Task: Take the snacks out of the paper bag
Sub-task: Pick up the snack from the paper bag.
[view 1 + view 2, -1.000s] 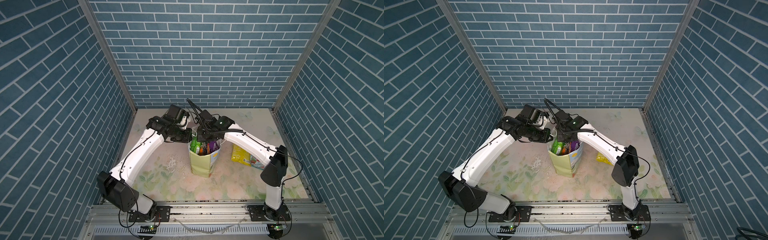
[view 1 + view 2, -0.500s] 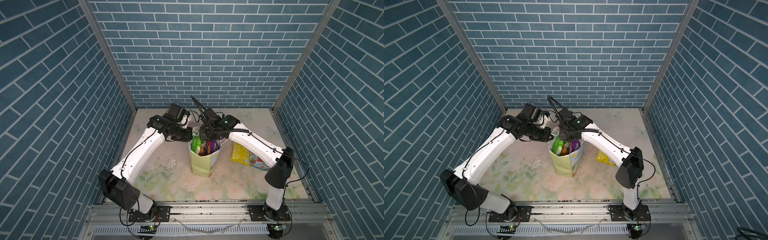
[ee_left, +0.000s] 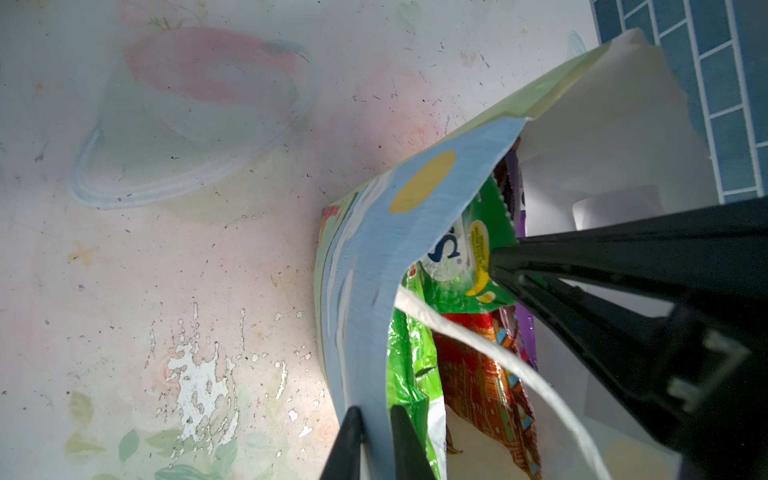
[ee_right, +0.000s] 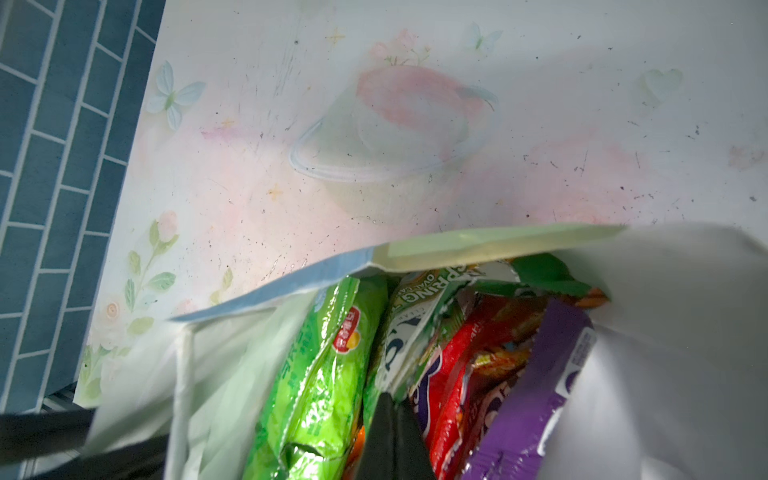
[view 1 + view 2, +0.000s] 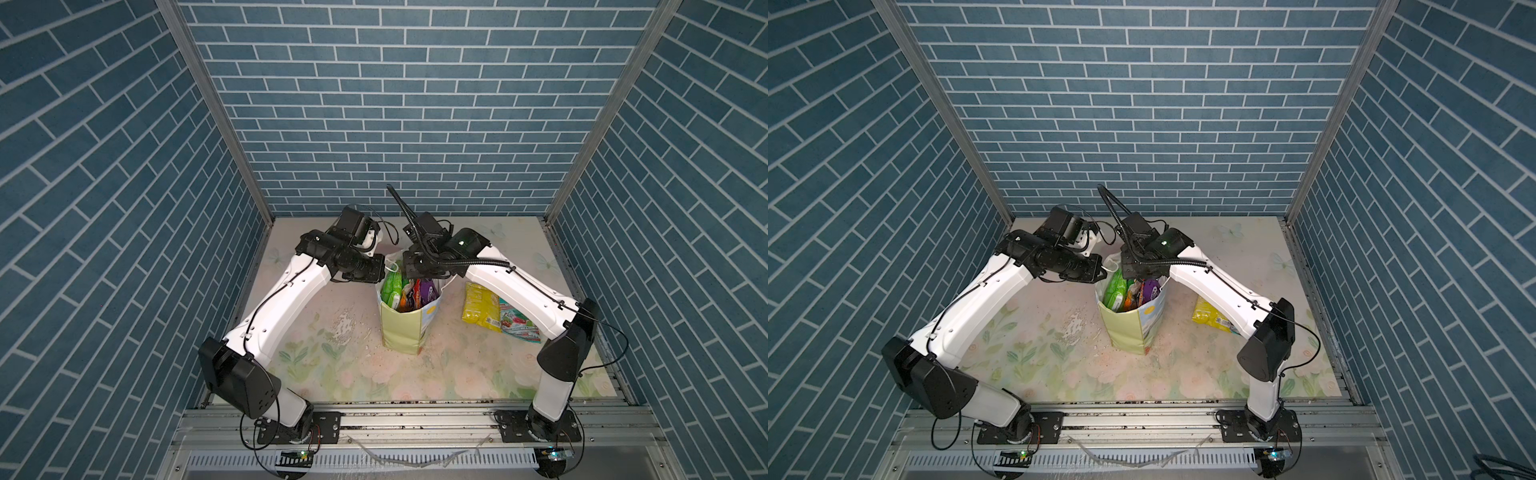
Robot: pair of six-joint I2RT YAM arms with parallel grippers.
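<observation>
The paper bag stands upright mid-table, pale green with a sky print. In the left wrist view my left gripper is slightly open astride the bag's blue printed rim. Snacks stand packed in its mouth: a green Lay's packet, a green and white packet, a red packet and a purple packet. My right gripper is down in the mouth, shut on the green and white packet's edge. A white cord handle crosses the opening.
A yellow packet and a teal-white packet lie on the table right of the bag, partly under my right arm. A scuffed patch marks the floral cloth left of the bag. Blue brick walls enclose three sides.
My right arm's elbow has swung a little to the right while its gripper stays in the bag's mouth. The left arm and the bag have kept still.
</observation>
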